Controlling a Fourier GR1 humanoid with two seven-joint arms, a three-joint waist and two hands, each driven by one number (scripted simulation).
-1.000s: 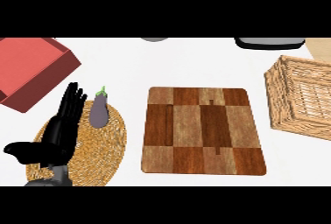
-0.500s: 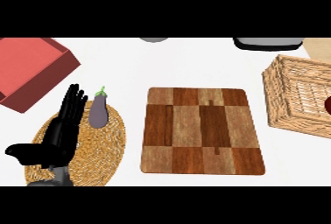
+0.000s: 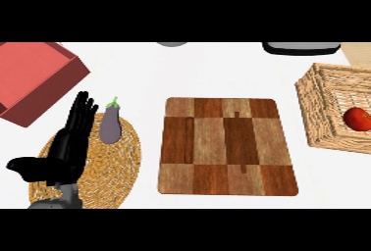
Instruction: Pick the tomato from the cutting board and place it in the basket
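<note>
Tomato (image 3: 357,118) has come further into view since half a second ago: it was a sliver at the right edge then and absent a second ago. It now sits inside the basket (image 3: 319,98), against the right edge of the view. Left hand (image 3: 64,157) unchanged, same spot.

Counts:
- one tomato
- one basket
- one cutting board (image 3: 228,147)
- one eggplant (image 3: 109,126)
- one round mat (image 3: 109,169)
- one red box (image 3: 33,78)
- one hand in view; right hand does not show

Materials and shapes:
- Tomato is red, round and glossy.
- Basket is pale woven wicker, box-shaped with an open top, partly cut off by the right edge.
- Cutting board is a rounded rectangle of light and dark brown wood blocks in a checker pattern. It lies flat on the white surface (image 3: 217,73) with nothing on it.
- Mat is round, coiled straw, tan.
- Eggplant is purple-grey, elongated, with a green stem pointing away from the robot. It lies on the mat's far edge.
- Red box is flat-sided, far left.
- A dark object (image 3: 301,47) and a grey object (image 3: 172,43) are cut off at the top edge; can't tell what they are.

Left hand is over the mat, fingers (image 3: 80,115) straight and slightly spread, thumb out to the left, holding nothing. Eggplant is just beside the fingertips. Tomato is well apart from the fingers, with the whole cutting board between them.
</note>
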